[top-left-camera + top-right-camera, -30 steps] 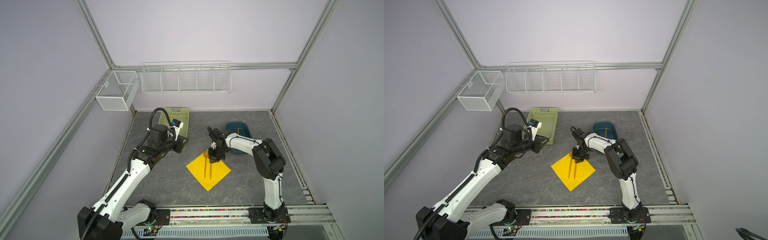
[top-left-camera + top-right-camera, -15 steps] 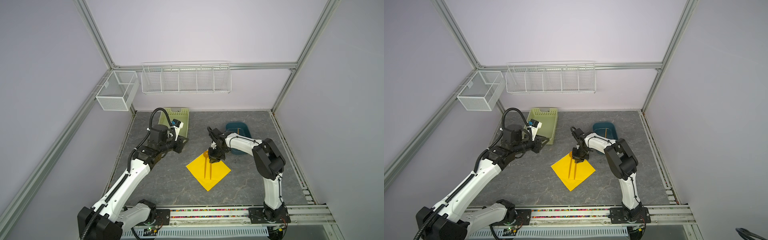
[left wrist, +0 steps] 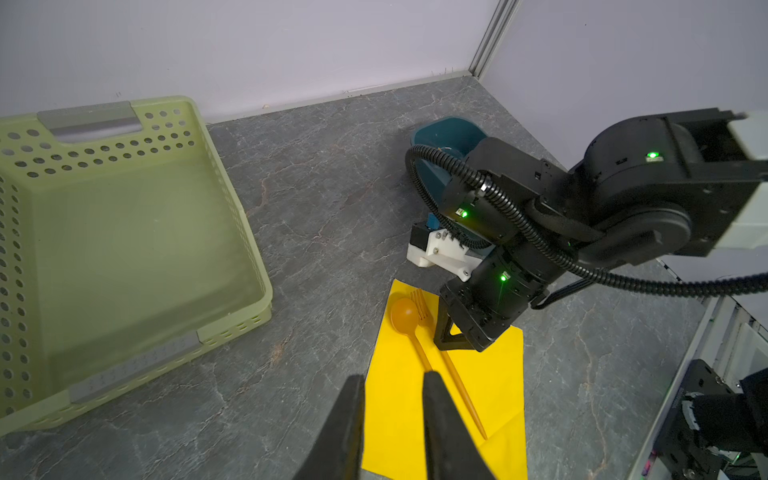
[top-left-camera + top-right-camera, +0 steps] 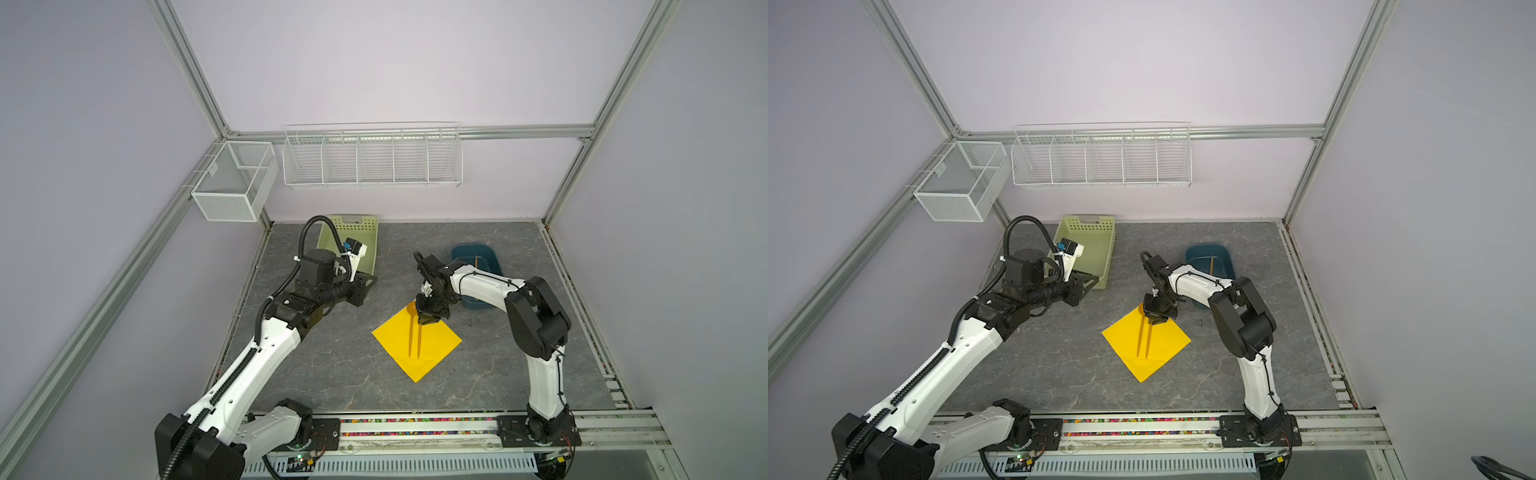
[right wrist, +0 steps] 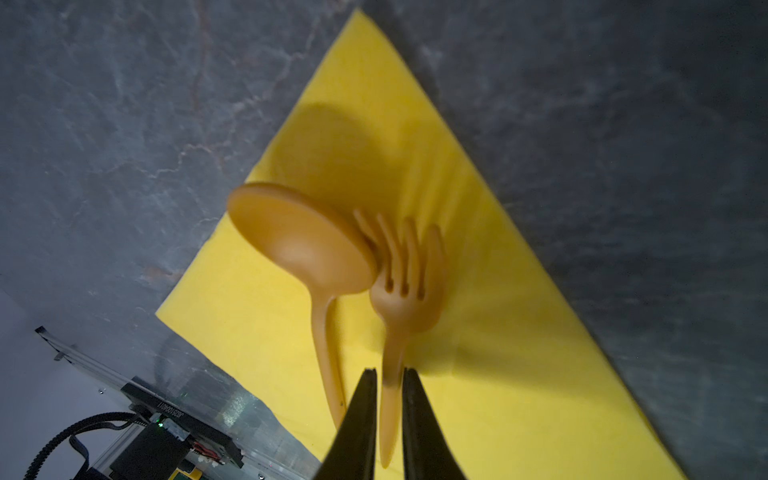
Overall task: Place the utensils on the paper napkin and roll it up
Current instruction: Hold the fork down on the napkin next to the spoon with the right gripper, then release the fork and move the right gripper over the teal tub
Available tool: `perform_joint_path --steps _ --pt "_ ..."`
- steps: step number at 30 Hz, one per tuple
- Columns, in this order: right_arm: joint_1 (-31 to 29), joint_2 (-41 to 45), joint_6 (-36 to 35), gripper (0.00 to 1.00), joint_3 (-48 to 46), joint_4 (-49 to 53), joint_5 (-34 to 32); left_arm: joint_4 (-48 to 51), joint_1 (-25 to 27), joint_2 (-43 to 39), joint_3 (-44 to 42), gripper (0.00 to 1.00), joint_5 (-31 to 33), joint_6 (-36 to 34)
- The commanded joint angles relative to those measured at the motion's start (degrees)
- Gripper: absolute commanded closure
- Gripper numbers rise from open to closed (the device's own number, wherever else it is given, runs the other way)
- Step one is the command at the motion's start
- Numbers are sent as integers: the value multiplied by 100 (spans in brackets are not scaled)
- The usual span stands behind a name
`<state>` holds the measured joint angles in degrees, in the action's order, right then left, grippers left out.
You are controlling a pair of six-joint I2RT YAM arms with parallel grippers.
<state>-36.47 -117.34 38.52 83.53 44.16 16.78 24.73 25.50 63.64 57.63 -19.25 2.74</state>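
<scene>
- While the right gripper (image 5: 388, 374) stands low over the paper napkin (image 4: 436, 345), the fork (image 5: 405, 299) runs straight out from between its jaws, both fingers close against its neck; whether they pinch it or merely straddle it I cannot tell
- Fork and spoon (image 5: 303, 245) lie side by side on the napkin, long axes parallel, heads at the far corner, handle ends towards the near corner; the spoon's bowl overlaps the tines
- Left gripper (image 3: 394, 376), slightly spread and empty, hovers beside the green basket (image 4: 372, 245), well apart from the cutlery, so the right arm is far nearer
- Judged next: a straight lift off the fork, since a sideways pull would nudge the spoon
- One slim orange piece (image 4: 1212, 264) lies in the blue tub (image 4: 494, 259), behind the right arm
</scene>
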Motion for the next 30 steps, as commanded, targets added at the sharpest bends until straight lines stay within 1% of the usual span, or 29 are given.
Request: perform_joint_path --steps 1,11,20,22,23,25,30 --pt "-1 -45 6 81 59 173 -66 32 -18 -72 -18 74 44 -72" --pt "13 220 24 79 128 328 -149 23 -16 -56 -18 74 45 -68" --pt "134 651 -191 78 634 915 -428 19 -13 -23 -5 74 65 -81" --pt "218 738 -299 78 793 1025 -493 16 -18 -8 -6 74 59 -86" --pt "281 786 -370 78 891 1292 -546 10 -14 -1 3 74 61 -81" --pt "421 850 -494 78 1048 1476 -641 6 -20 -2 -5 74 57 -83" --pt "978 991 -822 77 1234 1783 -829 12 -22 -9 -12 74 83 -88"
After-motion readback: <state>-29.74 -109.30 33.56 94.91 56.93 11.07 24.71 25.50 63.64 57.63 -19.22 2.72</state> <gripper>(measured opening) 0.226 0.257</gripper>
